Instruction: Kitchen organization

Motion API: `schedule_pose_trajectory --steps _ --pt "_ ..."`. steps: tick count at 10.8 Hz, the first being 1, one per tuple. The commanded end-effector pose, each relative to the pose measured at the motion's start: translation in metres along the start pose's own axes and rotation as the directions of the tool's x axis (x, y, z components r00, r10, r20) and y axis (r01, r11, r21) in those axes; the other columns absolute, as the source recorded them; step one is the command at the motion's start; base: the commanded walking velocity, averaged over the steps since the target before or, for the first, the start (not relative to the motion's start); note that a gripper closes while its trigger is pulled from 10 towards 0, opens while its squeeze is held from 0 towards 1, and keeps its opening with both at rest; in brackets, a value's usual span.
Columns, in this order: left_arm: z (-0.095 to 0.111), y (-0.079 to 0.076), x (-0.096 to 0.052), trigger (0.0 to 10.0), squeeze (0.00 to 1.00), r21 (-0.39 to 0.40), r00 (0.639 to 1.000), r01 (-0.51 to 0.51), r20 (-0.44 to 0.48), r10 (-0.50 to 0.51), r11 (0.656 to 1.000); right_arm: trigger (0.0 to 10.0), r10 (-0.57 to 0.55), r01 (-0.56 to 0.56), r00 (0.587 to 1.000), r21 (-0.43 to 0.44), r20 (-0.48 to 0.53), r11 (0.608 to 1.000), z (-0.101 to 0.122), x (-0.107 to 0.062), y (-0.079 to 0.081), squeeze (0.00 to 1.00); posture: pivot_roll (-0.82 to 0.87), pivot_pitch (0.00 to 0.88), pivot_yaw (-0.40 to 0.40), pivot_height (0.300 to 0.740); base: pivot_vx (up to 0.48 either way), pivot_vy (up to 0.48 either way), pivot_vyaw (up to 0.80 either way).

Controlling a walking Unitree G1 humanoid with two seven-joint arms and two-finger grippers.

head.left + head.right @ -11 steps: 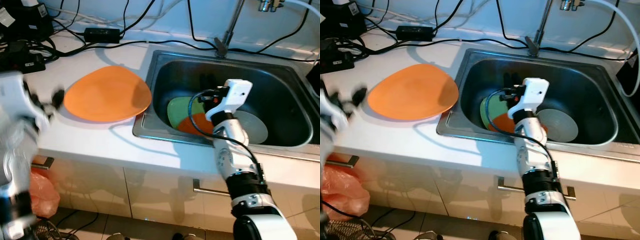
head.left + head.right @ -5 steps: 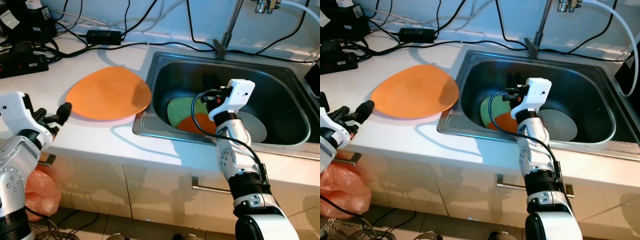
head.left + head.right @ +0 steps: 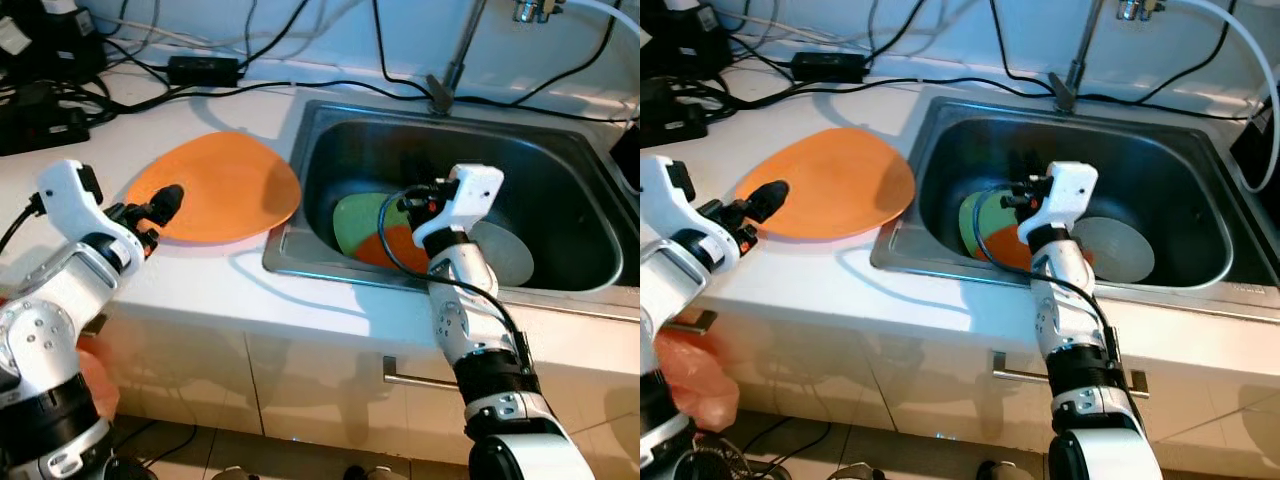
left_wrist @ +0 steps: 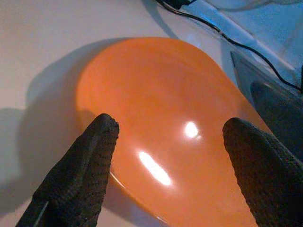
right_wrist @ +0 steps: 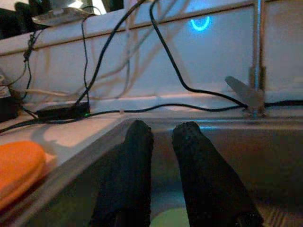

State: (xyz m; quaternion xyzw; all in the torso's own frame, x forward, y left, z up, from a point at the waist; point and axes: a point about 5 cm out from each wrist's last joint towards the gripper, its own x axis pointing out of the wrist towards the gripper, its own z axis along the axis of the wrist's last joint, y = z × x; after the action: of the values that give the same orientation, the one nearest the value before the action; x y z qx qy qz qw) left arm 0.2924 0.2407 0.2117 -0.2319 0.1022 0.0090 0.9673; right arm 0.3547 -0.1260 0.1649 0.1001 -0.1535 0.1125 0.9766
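A large orange plate (image 3: 225, 185) lies on the white counter left of the steel sink (image 3: 300, 262). My left gripper (image 3: 165, 200) is open at the plate's near left edge; in the left wrist view its fingers (image 4: 94, 156) stand wide apart with the orange plate (image 4: 180, 132) just beyond them. Inside the sink lie a green plate (image 3: 358, 220), a small orange plate (image 3: 392, 245) overlapping it, and a grey plate (image 3: 508, 255). My right gripper (image 3: 412, 172) hangs over the sink above the green plate, its fingers (image 5: 137, 156) close together with nothing between them.
Black cables, a power adapter (image 3: 205, 68) and a black power strip (image 3: 40, 128) lie along the back of the counter. The faucet (image 3: 455, 55) rises behind the sink. Cabinet doors with a handle (image 3: 420, 381) sit below; an orange bag (image 3: 685, 385) is on the floor at left.
My left arm has moved forward, bringing its open gripper to the orange plate's edge. The right gripper has hardly moved over the sink.
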Motion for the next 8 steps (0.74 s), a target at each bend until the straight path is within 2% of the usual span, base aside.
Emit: schedule_pose_trajectory --steps 1,4,6,8 --pt "-0.002 0.003 0.001 10.0 0.00 -0.014 0.999 -0.031 -0.038 0.030 0.999 10.0 0.002 -0.002 1.000 -0.004 0.014 1.000 0.004 0.000 -0.002 0.00 0.10 0.098 -0.037 0.740 0.000 0.000 0.00" --pt "0.015 0.009 -0.007 10.0 0.00 0.012 0.997 -0.076 0.005 0.076 0.997 10.0 0.006 -0.006 1.000 0.001 0.012 1.000 0.003 0.000 -0.001 0.00 0.11 0.097 -0.040 0.740 0.000 0.000 0.00" --pt "0.013 0.020 -0.010 10.0 0.00 0.018 0.989 -0.145 -0.013 0.146 0.989 10.0 0.011 -0.011 1.000 0.003 0.009 1.000 0.003 0.000 0.001 0.00 0.11 0.097 -0.039 0.740 0.000 0.000 0.00" --pt "0.006 0.018 -0.006 10.0 0.00 -0.007 0.991 -0.130 -0.046 0.129 0.992 10.0 0.011 -0.011 1.000 0.001 0.009 1.000 0.003 0.001 0.000 0.00 0.11 0.095 -0.040 0.740 0.000 0.000 0.00"
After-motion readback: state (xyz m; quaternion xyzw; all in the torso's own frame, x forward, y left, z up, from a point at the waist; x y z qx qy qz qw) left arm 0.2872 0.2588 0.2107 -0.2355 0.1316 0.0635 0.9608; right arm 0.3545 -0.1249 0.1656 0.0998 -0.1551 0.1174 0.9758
